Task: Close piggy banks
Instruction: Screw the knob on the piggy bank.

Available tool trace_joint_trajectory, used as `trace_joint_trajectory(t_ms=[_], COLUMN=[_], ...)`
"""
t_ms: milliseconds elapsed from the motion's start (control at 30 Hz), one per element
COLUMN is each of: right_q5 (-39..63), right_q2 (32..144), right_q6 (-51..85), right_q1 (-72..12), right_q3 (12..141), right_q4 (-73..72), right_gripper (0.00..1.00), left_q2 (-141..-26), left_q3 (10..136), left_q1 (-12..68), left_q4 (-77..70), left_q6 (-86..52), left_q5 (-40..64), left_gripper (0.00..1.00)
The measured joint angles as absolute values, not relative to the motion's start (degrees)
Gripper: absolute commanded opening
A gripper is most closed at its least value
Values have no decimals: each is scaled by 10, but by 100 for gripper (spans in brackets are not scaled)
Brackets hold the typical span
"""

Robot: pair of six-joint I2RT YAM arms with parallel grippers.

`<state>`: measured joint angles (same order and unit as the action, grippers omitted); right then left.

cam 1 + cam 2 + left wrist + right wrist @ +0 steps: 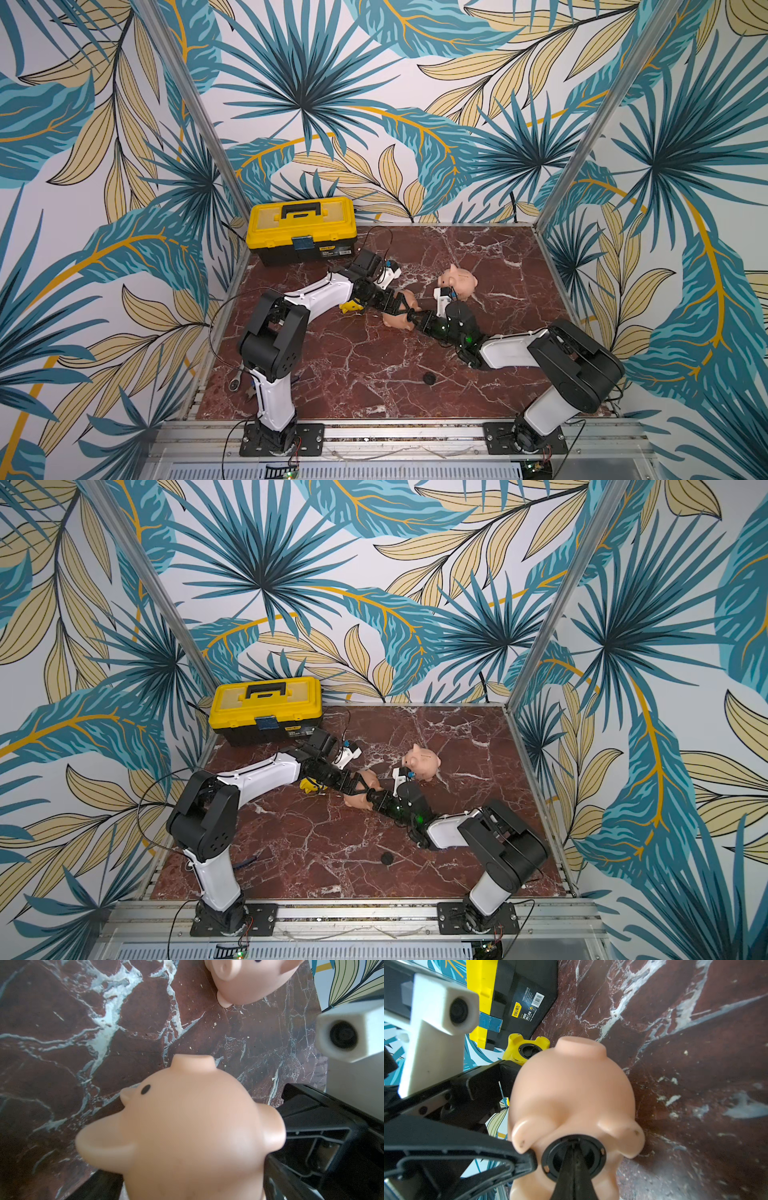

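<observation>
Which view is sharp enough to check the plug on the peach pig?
Right wrist view: peach pig soft, black plug rim fairly readable. Left wrist view: pig blurred, marble tabletop sharp, plug unseen. Both top views: sharp, but the plug is hidden.

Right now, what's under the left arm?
The yellow pig, mostly covered by the arm in both top views; the right wrist view shows its feet and a black belly ring. Its head is hidden. The peach pig lies partly under the arm's end.
</observation>
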<state>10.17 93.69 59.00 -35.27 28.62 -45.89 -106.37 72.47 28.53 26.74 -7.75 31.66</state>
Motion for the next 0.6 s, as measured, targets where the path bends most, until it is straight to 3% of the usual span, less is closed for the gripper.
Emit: trace_joint_trajectory(t_ms=[600], right_q5=[103], right_q2=[937], right_q6=[697], right_q1=[-351], right_q3=[294], right_q4=[-444], right_gripper=[0], left_q2=[-1059], left_q3=[718], left_q1=[286], left_q4=[256], left_q6=[-84], left_q5=[309], left_gripper=[96])
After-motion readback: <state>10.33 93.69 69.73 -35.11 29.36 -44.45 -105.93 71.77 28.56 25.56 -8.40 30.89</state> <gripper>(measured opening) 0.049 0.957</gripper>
